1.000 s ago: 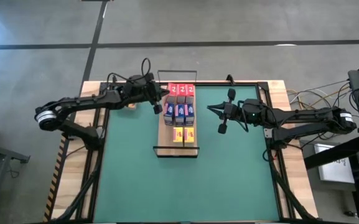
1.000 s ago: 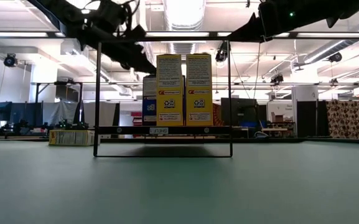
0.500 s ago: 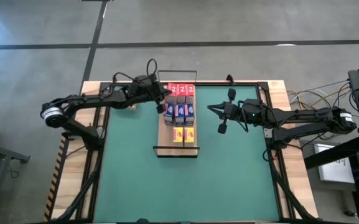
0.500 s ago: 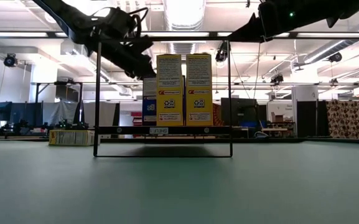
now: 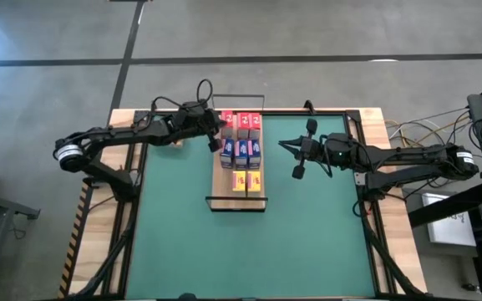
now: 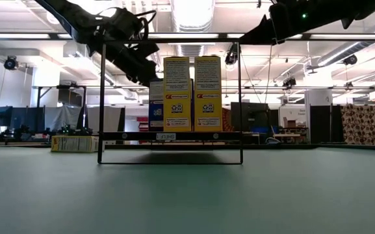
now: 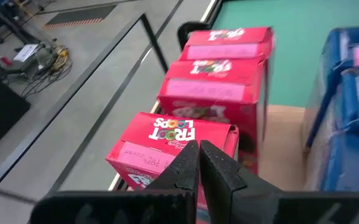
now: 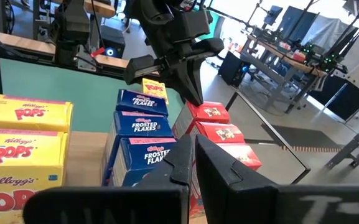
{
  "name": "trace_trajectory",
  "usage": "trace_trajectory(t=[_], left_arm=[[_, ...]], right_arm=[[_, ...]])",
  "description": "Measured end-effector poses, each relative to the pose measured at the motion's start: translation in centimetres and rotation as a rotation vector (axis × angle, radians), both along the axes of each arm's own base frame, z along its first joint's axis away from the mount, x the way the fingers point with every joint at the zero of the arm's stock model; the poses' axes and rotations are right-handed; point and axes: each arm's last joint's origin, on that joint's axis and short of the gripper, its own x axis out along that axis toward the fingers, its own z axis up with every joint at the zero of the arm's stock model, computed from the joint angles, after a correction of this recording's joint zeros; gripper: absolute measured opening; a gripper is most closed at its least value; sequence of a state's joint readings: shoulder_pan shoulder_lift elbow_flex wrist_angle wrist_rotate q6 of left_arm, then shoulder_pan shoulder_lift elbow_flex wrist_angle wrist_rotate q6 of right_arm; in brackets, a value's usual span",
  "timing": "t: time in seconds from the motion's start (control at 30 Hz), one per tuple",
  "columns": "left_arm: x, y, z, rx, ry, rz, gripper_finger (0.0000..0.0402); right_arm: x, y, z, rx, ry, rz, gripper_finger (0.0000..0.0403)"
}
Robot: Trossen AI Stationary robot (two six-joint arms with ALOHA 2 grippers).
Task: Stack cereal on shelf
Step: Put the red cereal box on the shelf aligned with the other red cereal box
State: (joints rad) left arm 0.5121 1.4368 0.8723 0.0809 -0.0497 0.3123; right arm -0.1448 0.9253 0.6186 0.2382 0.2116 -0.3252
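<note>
Left gripper (image 7: 198, 163) shut, empty, at end red box (image 7: 173, 146) on shelf (image 5: 225, 177); nudge gently, squaring row. Right gripper (image 5: 297, 171) shut, empty, waiting.

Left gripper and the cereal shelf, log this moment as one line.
left gripper: shut, empty, beside red cardboard cereal boxes | right gripper: shut, waiting right of light-wood shelf | boxes: all but one shelved

You see the cereal boxes (image 5: 242, 152) standing in rows on the shelf (image 5: 224, 178), mid-counter (image 5: 174, 242), between the left pincer (image 5: 213, 142) and right pincer (image 5: 297, 171).
</note>
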Motion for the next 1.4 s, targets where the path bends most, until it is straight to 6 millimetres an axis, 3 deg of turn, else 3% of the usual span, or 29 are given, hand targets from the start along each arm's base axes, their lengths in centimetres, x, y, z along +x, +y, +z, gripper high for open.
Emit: trace_trajectory(t=[1.13, 1.4], left_arm=[[-0.5, -0.3, 0.8, 0.017, -0.009, 0.034, 0.0000], [-1.1, -0.6, 1.8, 0.035, -0.037, 0.031, 0.0000]], right_arm=[[0.0, 0.0, 0.0, -0.007, 0.001, 0.001, 0.0009], [0.0, 0.0, 0.0, -0.007, 0.001, 0.001, 0.0009]])
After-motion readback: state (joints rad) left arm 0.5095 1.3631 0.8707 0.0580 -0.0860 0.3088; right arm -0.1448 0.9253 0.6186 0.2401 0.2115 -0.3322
